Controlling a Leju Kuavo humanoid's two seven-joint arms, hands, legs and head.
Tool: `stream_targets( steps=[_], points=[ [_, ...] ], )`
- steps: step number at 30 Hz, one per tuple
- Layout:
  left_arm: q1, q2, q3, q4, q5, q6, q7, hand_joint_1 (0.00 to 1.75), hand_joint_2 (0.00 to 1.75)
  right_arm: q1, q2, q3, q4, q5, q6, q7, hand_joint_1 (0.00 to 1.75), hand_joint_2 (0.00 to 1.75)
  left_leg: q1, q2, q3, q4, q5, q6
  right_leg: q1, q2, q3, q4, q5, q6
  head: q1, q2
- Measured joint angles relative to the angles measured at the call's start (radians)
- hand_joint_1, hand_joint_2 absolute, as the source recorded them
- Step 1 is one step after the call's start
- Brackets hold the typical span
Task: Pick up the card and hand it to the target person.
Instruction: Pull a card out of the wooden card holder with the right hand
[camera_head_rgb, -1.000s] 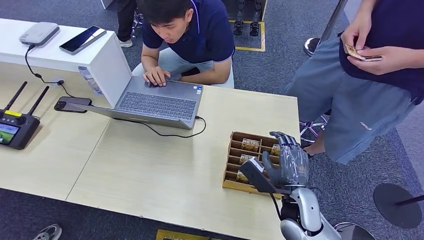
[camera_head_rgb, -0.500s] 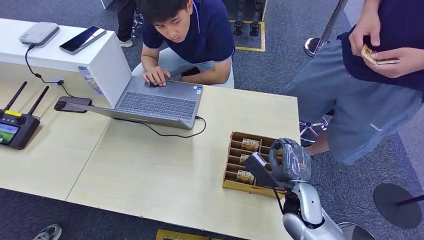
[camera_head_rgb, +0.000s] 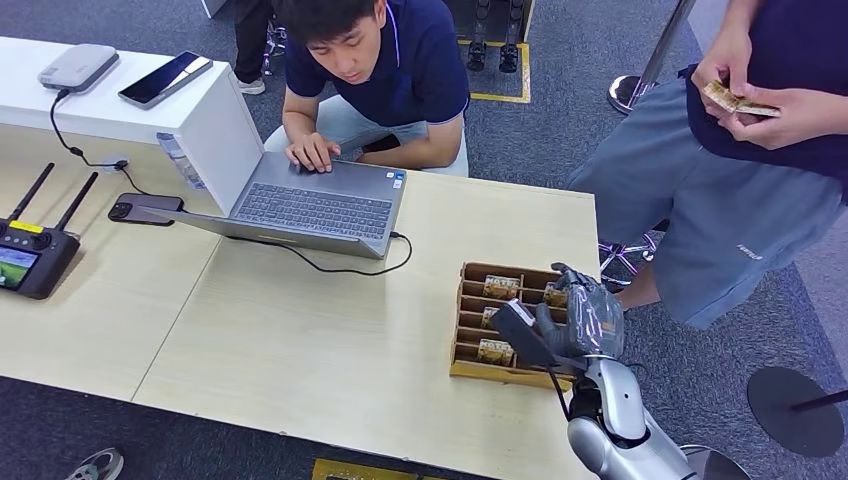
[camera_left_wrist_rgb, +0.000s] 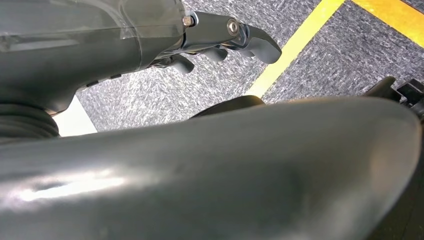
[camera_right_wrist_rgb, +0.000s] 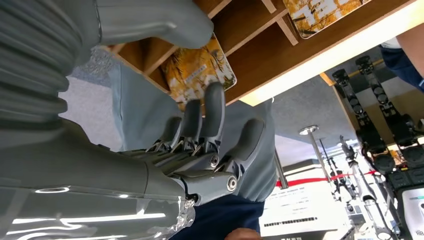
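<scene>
Wooden tray (camera_head_rgb: 466, 322) with small compartments sits near the right edge of the pale table (camera_head_rgb: 300, 340), and my right hand (camera_head_rgb: 585, 318) hangs over its right part. Behind the table a seated person (camera_head_rgb: 375, 75) works on a laptop (camera_head_rgb: 310, 208); its black cable (camera_head_rgb: 345, 266) lies between the laptop and the tray. A standing person (camera_head_rgb: 735, 160) is just beside the table's right edge, holding cards in both hands. Inside the tray several cards lie in separate slots; one card (camera_right_wrist_rgb: 200, 70) is close under my fingertips (camera_right_wrist_rgb: 214, 97). My fingers are a little curled and apart, holding nothing. My left hand (camera_left_wrist_rgb: 220, 42) hangs over the carpet, fingers loosely bent, nothing in them. Bare tabletop lies to the left of the tray.
</scene>
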Motion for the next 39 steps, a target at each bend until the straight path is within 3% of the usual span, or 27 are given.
stream_targets(
  steps=[4,9,18,22,26,29,37,39],
  points=[
    [0.000,0.000,0.000,0.000,0.000,0.000,-0.001,0.00,0.00,0.000,-0.001,-0.002,0.001,-0.009,-0.019,-0.001,1.04,1.75,0.000,0.000,0.000,0.000,0.000,0.000,0.000,0.000,0.000,0.000,0.000,0.000,0.000,0.000],
    [0.001,0.000,0.000,0.000,0.001,0.002,-0.002,0.00,0.00,-0.003,-0.009,-0.016,-0.021,-0.004,-0.039,0.005,1.20,1.75,0.000,0.000,0.000,0.000,0.000,0.000,0.000,0.000,0.000,0.000,0.000,0.000,0.000,0.000],
    [0.004,0.001,0.000,0.000,0.005,0.012,-0.006,0.00,0.00,-0.007,-0.032,-0.044,-0.142,0.025,-0.052,0.010,1.34,1.75,0.000,0.000,0.000,0.000,0.000,0.000,0.000,0.000,0.000,0.000,0.000,0.000,0.000,0.000],
    [0.007,0.001,0.000,0.000,0.005,0.012,-0.009,0.00,0.00,-0.007,-0.036,-0.045,-0.194,0.040,-0.047,0.008,1.24,1.75,0.000,0.000,0.000,0.000,0.000,0.000,0.000,0.000,0.000,0.000,0.000,0.000,0.000,0.000],
    [0.008,0.001,0.000,0.000,0.005,0.012,-0.009,0.00,0.00,-0.007,-0.036,-0.042,-0.222,0.048,-0.016,-0.008,0.83,1.75,0.000,0.000,0.000,0.000,0.000,0.000,0.000,0.000,0.000,0.000,0.000,0.000,0.000,0.000],
    [0.008,0.001,0.000,0.000,0.005,0.012,-0.009,0.00,0.00,-0.007,-0.033,-0.036,-0.226,0.046,0.008,-0.026,0.65,1.75,0.000,0.000,0.000,0.000,0.000,0.000,0.000,0.000,0.000,0.000,0.000,0.000,0.000,0.000],
    [0.006,0.000,0.000,0.000,0.003,0.010,-0.007,0.00,0.00,-0.007,-0.014,-0.013,-0.192,0.007,0.038,-0.064,0.69,1.75,0.000,0.000,0.000,0.000,0.000,0.000,0.000,0.000,0.000,0.000,0.000,0.000,0.000,0.000],
    [0.006,0.000,0.000,0.000,0.001,0.009,-0.004,0.00,0.00,-0.007,-0.009,-0.008,-0.172,-0.007,0.039,-0.070,0.79,1.75,0.000,0.000,0.000,0.000,0.000,0.000,0.000,0.000,0.000,0.000,0.000,0.000,0.000,0.000]
  ],
)
